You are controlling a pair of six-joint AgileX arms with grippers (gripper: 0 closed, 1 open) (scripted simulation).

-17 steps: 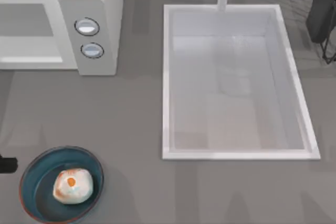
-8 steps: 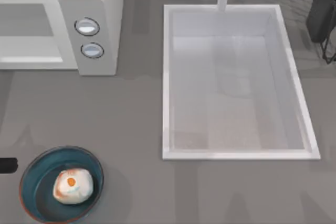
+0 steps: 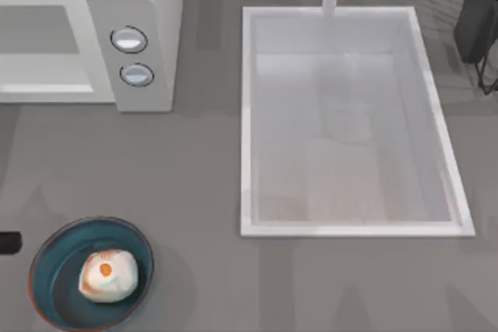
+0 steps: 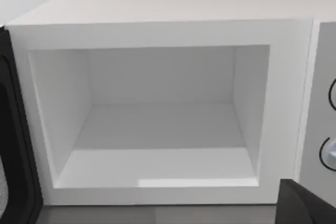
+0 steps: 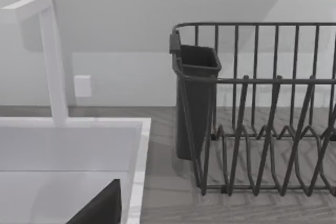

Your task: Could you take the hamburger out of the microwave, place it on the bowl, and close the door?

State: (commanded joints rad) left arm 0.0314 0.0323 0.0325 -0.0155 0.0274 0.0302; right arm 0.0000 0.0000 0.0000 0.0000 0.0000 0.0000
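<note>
Top view: hamburger [image 3: 108, 275] in bowl [image 3: 54, 257]; left tool [image 3: 8, 242] beside.

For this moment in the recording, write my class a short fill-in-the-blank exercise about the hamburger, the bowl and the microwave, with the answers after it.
1. The hamburger lies inside the blue ____.
2. The microwave cavity is ____, with nothing on its floor.
3. In the top view, the white sink lies to the ____ of the microwave.
4. The microwave panel carries ____ round knobs.

Missing words: bowl; empty; right; two
</note>
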